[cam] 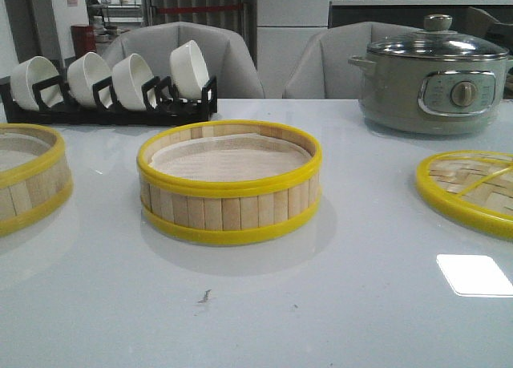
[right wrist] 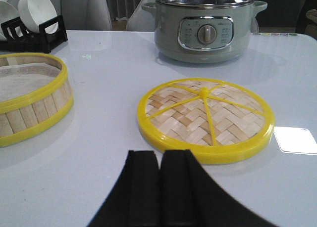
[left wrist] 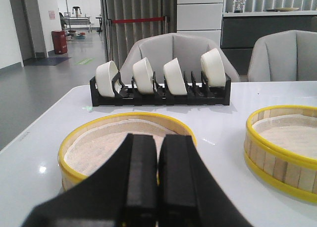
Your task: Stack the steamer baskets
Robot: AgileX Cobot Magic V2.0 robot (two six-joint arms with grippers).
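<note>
I see two steamer baskets apart on tabletop (cam: 337,304): centre basket (cam: 229,183), left-edge basket (cam: 28,178). Left hand (left wrist: 157,175), right hand (right wrist: 159,185) both closed together, holding nothing.

left gripper (left wrist: 157,187): matte black all over; two thick, blocky fingers with flat faces and squared tips
left gripper base: the fingers widen downward into a broad black body that slopes outward on both sides
right gripper (right wrist: 159,187): same matte black; two flat, rectangular fingers with slightly rounded top edges
right gripper base: flares into a wide, curved black body
surface: plain, smooth plastic look; no visible screws, cables or markings on either
</note>
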